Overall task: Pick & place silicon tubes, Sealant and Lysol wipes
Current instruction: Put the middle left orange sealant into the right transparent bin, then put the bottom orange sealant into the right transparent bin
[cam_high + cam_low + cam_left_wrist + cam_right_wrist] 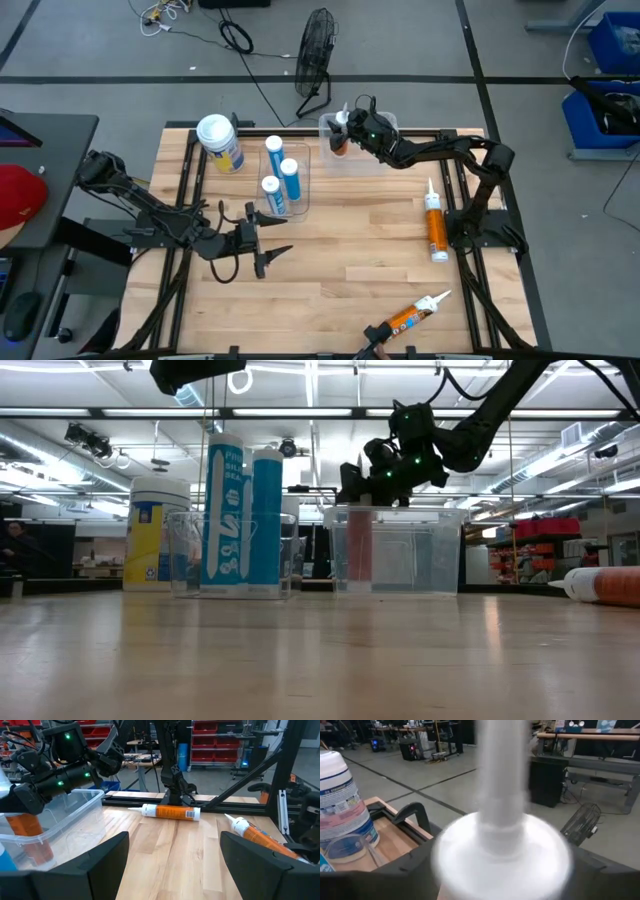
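Orange sealant tube [358,547] stands in the clear bin [425,550], the right gripper's [345,124] open fingers around its upper part. Best draw back only once it rests upright on the bin floor.

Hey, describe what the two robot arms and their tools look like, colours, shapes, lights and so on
Both arms are dark, near-black jointed links on black frame mounts at the table's sides. The left tool ends in two flat, tapering black fingers with broad matte faces. The right tool has a chunky black wrist block carrying small glowing green lights, seen in the low and left wrist views.
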Motion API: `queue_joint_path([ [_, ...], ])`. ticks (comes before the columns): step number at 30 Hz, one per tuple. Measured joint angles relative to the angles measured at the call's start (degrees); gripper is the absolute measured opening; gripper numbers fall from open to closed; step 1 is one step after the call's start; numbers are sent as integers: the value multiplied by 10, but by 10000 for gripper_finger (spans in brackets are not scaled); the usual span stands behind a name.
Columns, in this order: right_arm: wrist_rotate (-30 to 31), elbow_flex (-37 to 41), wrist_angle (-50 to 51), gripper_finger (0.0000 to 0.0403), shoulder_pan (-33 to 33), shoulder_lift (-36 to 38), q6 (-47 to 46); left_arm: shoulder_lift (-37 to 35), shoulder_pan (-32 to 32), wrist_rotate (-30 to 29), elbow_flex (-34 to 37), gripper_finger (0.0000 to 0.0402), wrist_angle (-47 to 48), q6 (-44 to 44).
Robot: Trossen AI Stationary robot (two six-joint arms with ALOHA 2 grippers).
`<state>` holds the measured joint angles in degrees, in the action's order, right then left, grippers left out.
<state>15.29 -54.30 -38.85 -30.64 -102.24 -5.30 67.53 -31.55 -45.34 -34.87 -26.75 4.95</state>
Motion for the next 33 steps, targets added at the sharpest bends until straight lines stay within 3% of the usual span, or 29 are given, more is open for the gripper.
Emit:
queue_joint_path([
  [11,1,-2,2,301,14,6,26,0,0,0,0,318,4,7],
  [33,-29,-3,77,343,18,130,44,0,0,0,0,318,6,9],
])
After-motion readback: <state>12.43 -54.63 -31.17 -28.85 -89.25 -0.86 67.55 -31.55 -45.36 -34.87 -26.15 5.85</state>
